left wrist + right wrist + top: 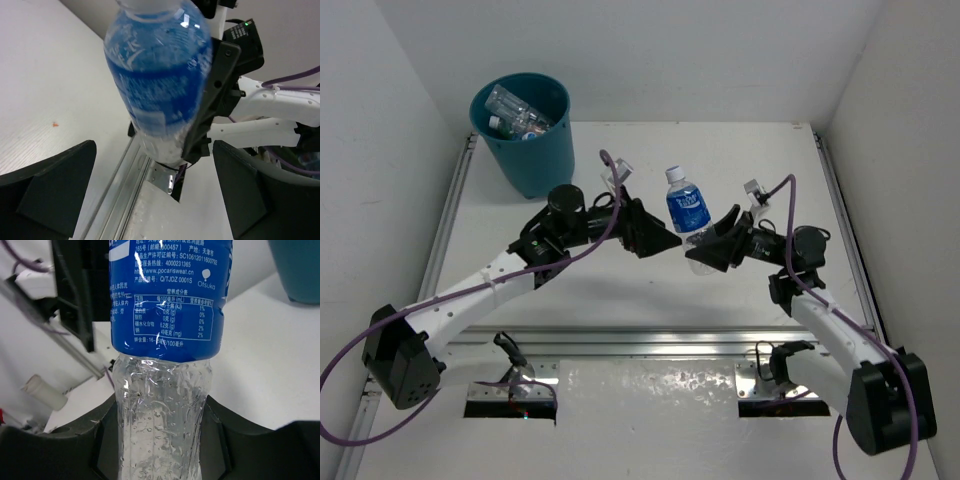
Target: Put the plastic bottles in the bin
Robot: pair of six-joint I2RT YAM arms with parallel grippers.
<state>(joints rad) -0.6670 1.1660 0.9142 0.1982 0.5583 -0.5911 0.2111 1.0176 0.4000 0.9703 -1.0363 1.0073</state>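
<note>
The blue-labelled bottle (688, 212) looks light, thin-walled and crushable, best held gently; the right jaws pinch its clear lower body; the left jaws stand wide open.

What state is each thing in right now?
Blue-labelled bottle: upright, capped, gripped at its clear lower part.
Right end effector: shut on that bottle.
Left end effector: open, empty, facing the bottle.
Bin: upright, other bottles inside.

Blue-labelled clear bottle (688, 212) upright, white-capped, teal bin (535, 160) far left, well apart, clear bottles (518, 112) inside
</note>
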